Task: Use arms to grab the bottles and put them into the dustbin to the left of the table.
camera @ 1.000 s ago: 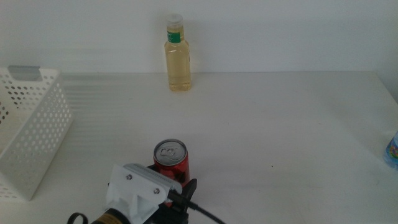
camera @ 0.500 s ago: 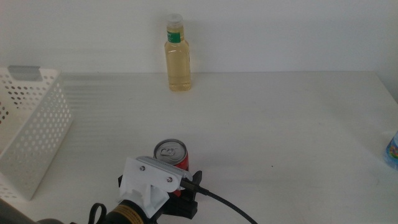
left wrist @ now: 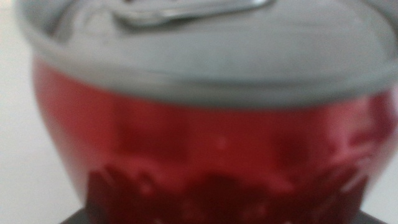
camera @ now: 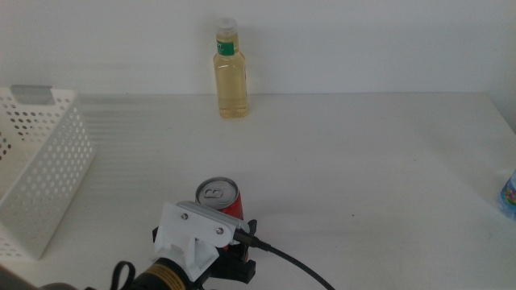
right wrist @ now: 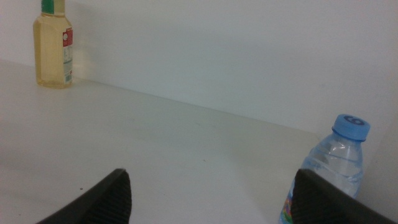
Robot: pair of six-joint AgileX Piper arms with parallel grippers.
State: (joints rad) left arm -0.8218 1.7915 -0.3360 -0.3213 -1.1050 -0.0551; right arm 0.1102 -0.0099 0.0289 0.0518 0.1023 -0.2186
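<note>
The slim red soda can (camera: 219, 201) has a glossy metal wall and a silver lid with a pull tab. It sits right at the left end effector (camera: 234, 259), near the front edge of the matte white bench (camera: 363, 161). Its long axis is still upright, as it was half a second ago. In the left wrist view the can (left wrist: 205, 149) fills the frame, blurred, so I cannot tell how the jaws stand.

Far beyond that end effector, by the back wall, stands the clear bottle of yellow liquid (camera: 230, 71), upright, with a green label. The white perforated plastic dustbin (camera: 40, 173) lies well off to its left.

The right end effector (right wrist: 208, 196) waits with jaws apart, the small blue-capped water bottle (right wrist: 326, 171) upright just beside one jaw.
</note>
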